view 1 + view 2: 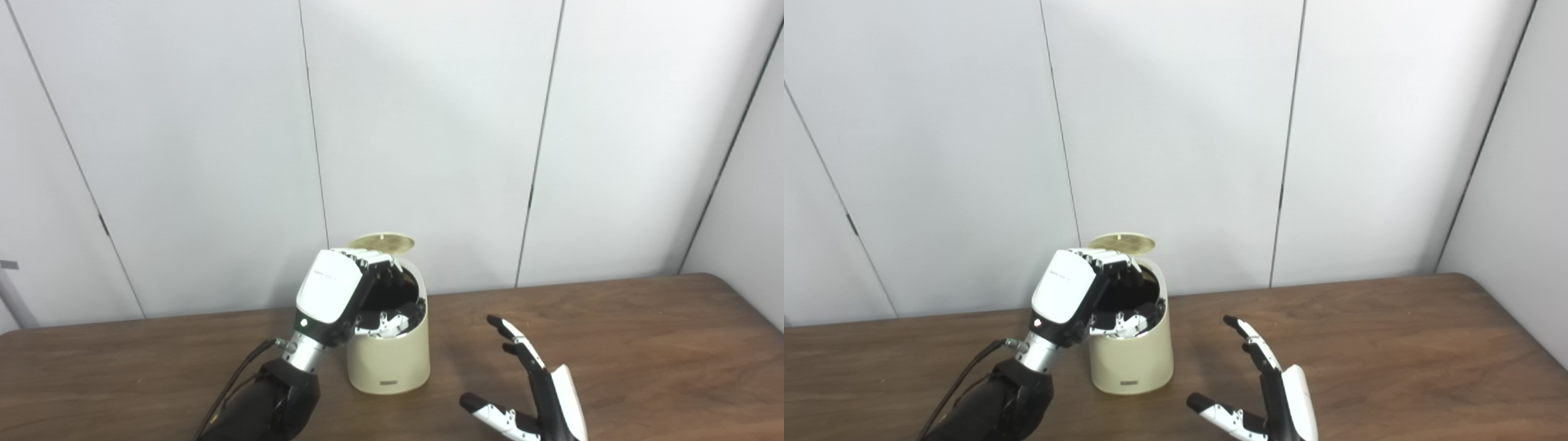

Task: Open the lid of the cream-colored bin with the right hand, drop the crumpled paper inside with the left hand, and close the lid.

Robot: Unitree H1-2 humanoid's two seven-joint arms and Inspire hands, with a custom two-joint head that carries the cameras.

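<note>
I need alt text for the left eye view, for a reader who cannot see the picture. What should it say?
A robot's left hand reaches into the open top of a cream-colored bin on a brown wooden table, its lid raised at the back. The right hand waits open beside the bin, to its right, fingers spread. Any paper is hidden from view.
</note>
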